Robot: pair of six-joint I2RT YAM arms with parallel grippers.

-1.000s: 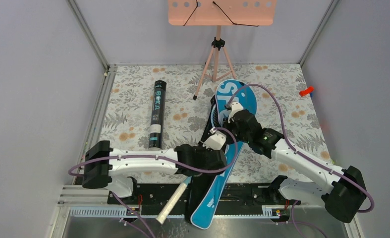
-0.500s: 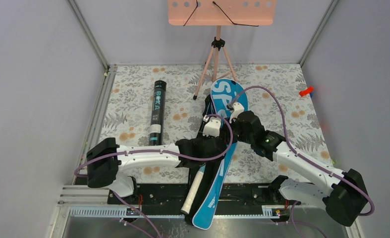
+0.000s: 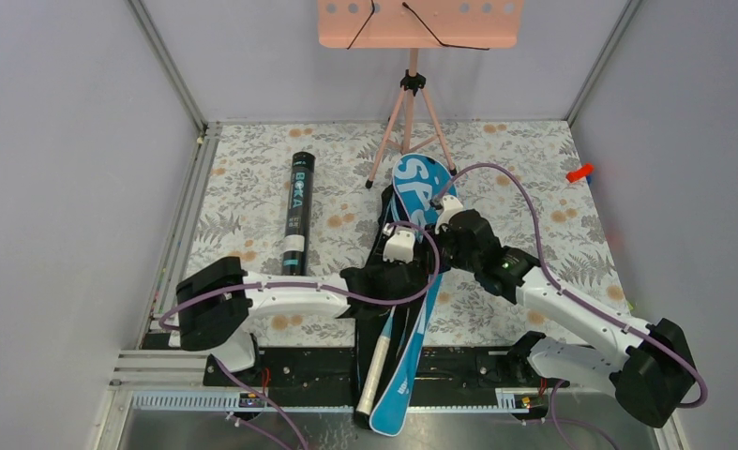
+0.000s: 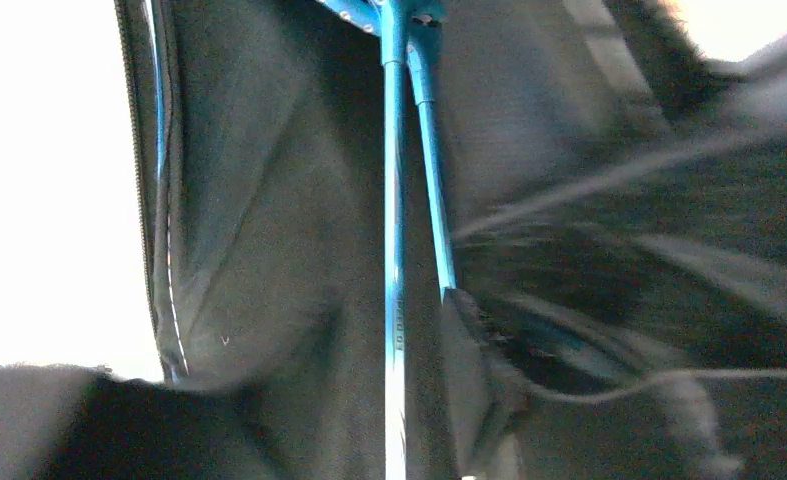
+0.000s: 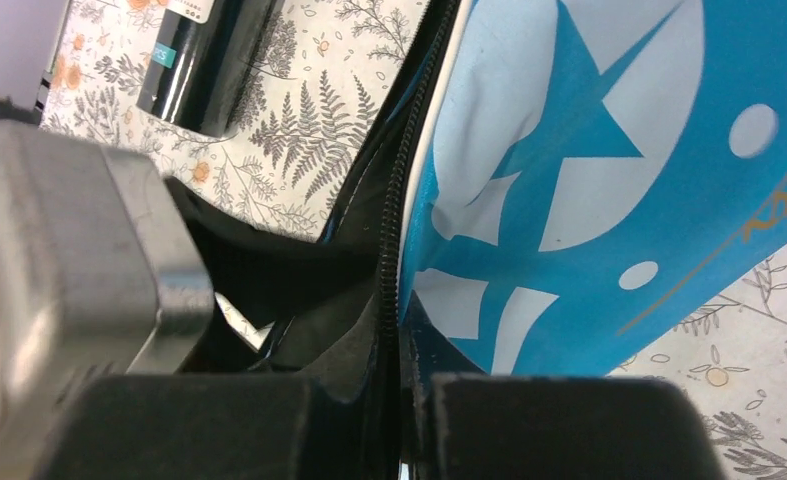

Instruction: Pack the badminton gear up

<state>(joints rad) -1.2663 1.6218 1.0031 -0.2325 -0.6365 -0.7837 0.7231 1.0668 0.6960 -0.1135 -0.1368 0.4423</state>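
- The racket [image 3: 375, 367] has swung from slanting across the bag [image 3: 419, 180] to lying along it, white handle jutting past the near worktop [image 3: 252, 178] edge.
- The left hand [image 3: 389, 281] sits at the bag's mouth; it has let go of the racket.
- The right hand [image 5: 400, 410] is clamped on the bag's zipper edge.
- We judge the bag's left edge comes next.
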